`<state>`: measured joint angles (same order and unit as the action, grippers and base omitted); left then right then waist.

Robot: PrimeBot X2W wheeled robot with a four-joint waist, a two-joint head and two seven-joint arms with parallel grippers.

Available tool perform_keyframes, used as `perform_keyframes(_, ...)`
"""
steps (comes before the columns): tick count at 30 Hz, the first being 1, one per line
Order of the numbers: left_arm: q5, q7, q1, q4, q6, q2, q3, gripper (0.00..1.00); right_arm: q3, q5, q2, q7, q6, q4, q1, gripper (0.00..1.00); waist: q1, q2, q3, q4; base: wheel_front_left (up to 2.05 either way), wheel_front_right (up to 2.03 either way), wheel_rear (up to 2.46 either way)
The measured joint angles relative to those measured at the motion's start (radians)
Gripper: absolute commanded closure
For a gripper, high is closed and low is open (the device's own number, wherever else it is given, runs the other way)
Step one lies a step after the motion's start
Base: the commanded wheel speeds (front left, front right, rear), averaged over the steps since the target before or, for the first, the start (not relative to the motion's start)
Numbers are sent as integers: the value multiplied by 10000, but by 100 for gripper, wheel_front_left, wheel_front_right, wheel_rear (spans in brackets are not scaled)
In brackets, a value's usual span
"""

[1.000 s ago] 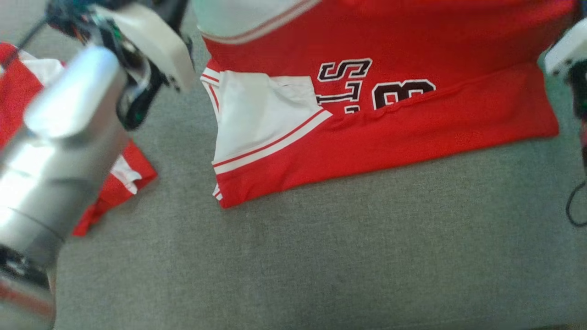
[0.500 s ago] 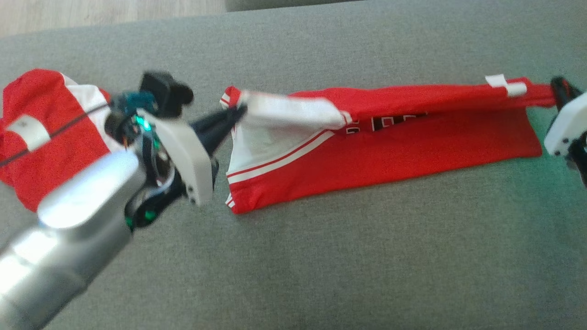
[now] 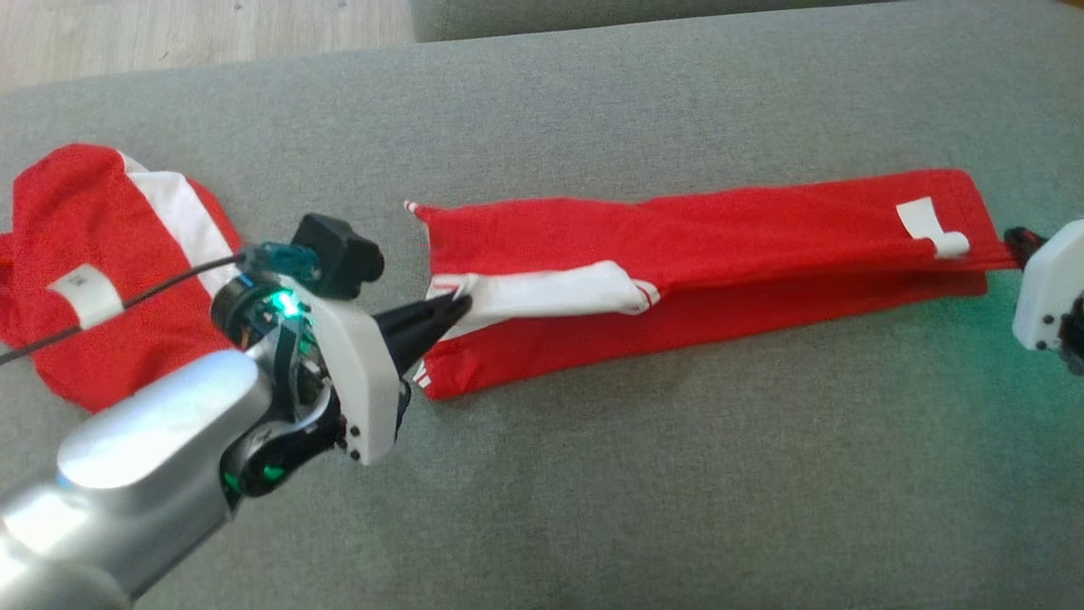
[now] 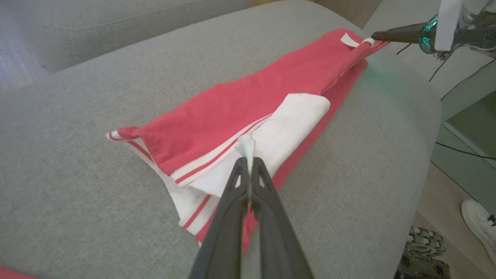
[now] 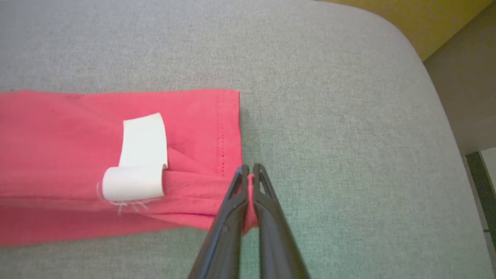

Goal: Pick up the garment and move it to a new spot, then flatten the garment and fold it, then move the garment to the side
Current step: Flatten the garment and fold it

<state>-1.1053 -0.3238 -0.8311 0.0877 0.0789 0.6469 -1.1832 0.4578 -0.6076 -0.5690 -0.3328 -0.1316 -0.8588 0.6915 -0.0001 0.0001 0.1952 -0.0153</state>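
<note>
The garment (image 3: 703,254) is a red jersey with white striped trim, lying folded lengthwise as a long band across the grey cushion (image 3: 593,474). My left gripper (image 3: 457,305) is shut on the white sleeve edge at the band's left end; the left wrist view shows the pinched white cloth (image 4: 248,149) between the fingers. My right gripper (image 3: 1016,246) is shut on the garment's red right-hand hem, seen pinched in the right wrist view (image 5: 250,186) beside a curled white label (image 5: 135,170).
A second red and white garment (image 3: 102,263) lies crumpled at the cushion's left end. Wooden floor (image 3: 203,34) shows beyond the far edge. The cushion's right edge (image 5: 438,100) drops off close to my right gripper. A shoe (image 4: 478,221) stands on the floor.
The held top edge has come down and toward me, so the lifted garment now lies doubled over on the cushion. The head view has also shifted.
</note>
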Motion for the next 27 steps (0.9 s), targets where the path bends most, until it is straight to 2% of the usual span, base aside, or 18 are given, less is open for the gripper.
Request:
perform_keyframes(6, -215, -454, 173, -224, -59, 54, -213, 100, 322, -221, -169, -360, 0, 117, -84, 100, 0, 0, 49, -71, 0, 0, 0)
perform_keyframes(7, -215, -460, 198, -224, -102, 54, -247, 93, 347, -270, -169, -408, 0, 123, -84, 100, 0, 0, 77, -81, 0, 0, 0)
perform_keyframes(8, -215, -458, 201, -217, -142, 54, -259, 5, 376, -337, -169, -571, 0, 113, -83, 100, 0, 0, 108, -92, 0, 0, 0)
perform_keyframes(9, -207, -456, 199, -205, -182, 48, -261, 0, 408, -368, -169, -690, 0, 90, -83, 77, 1, 0, 136, -105, 0, 0, 0)
perform_keyframes(10, -198, -460, 198, -194, -182, 44, -278, 0, 416, -374, -167, -713, 0, 59, -83, 0, 1, 0, 161, -119, 0, 0, 0)
perform_keyframes(14, -198, -397, 201, -81, -209, 17, -330, 0, 242, -568, -159, -821, 0, 0, -77, 0, 2, 0, 199, -180, 0, 0, 0)
perform_keyframes(18, -198, 364, 203, 153, -600, -100, 65, 0, -67, -614, -134, -493, 0, 25, -48, 0, 1, 0, 84, -221, 0, 0, 0)
perform_keyframes(22, -174, 1628, 203, 523, -1087, -401, 823, 0, -646, -629, 50, 362, 0, 130, 112, 0, 1, 0, -151, -259, 0, 0, 0)
perform_keyframes(27, 67, 3802, 238, 999, -1670, -817, 1858, 0, -1193, -468, 479, 1935, 0, 694, 371, 0, 1, 0, -541, -290, 0, 0, 0)
